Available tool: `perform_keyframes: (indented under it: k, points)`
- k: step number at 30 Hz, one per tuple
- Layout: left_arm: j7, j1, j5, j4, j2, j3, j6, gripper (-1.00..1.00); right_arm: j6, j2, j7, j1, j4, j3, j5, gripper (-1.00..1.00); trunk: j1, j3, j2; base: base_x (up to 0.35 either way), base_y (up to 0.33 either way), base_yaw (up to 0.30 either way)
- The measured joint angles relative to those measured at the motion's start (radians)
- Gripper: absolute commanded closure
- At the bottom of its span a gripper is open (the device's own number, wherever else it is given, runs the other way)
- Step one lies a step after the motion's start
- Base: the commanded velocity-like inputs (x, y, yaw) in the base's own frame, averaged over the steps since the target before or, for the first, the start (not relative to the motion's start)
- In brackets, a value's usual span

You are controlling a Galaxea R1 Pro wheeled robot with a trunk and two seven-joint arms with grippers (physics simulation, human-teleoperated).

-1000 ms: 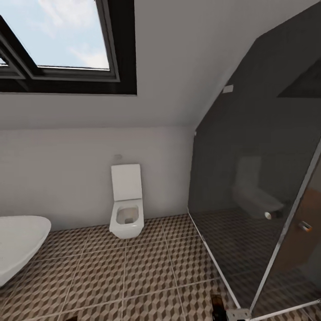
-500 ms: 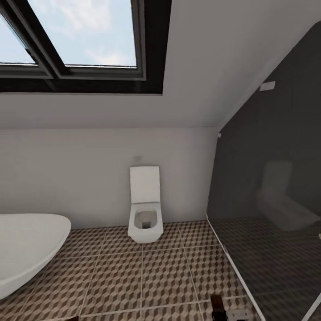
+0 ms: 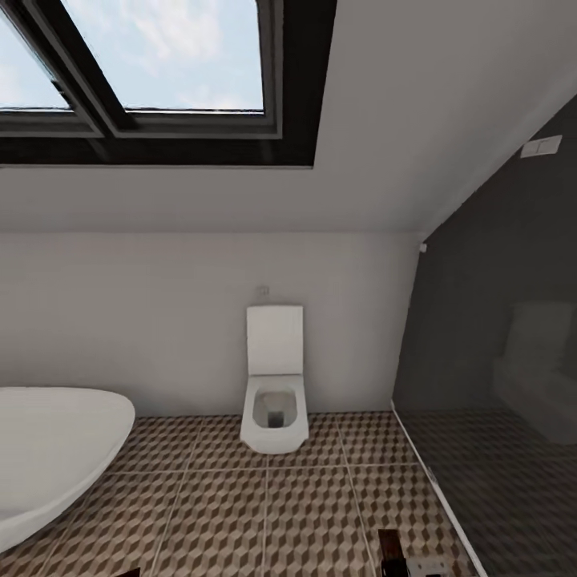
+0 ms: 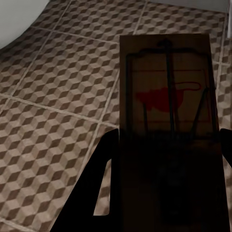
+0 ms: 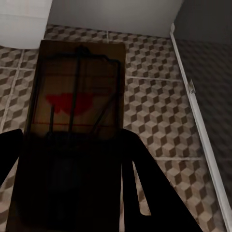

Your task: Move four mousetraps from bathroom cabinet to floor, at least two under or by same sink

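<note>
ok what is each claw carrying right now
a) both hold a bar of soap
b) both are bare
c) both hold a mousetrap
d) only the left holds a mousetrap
c: the left claw grips a mousetrap and the right claw grips another mousetrap, both above the tiled floor.

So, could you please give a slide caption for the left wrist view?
Left tool holding a mousetrap above the cube-patterned bathroom floor.
</note>
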State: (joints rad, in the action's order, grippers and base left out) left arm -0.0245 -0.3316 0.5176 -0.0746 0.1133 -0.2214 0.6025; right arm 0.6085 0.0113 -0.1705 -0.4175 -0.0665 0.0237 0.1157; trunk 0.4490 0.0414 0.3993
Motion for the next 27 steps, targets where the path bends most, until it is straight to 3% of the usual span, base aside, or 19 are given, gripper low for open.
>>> perform_keyframes:
  k: [5, 16, 27]
  points:
    - [0.000, 0.000, 0.000, 0.000, 0.000, 0.001, 0.000, 1.00, -0.001, -0.001, 0.000, 0.000, 0.000, 0.000, 0.000, 1.00, 0.000, 0.000, 0.000, 0.303, -0.195, 0.208]
    - [0.000, 0.000, 0.000, 0.000, 0.001, 0.001, 0.000, 1.00, 0.001, 0.000, 0.000, 0.000, 0.000, 0.000, -0.001, 1.00, 0.000, 0.000, 0.000, 0.302, -0.187, 0.014]
    - [0.001, 0.000, 0.000, 0.000, 0.005, 0.001, 0.001, 1.00, 0.000, 0.000, 0.000, 0.000, 0.000, 0.000, -0.001, 1.00, 0.000, 0.000, 0.000, 0.314, 0.071, 0.000]
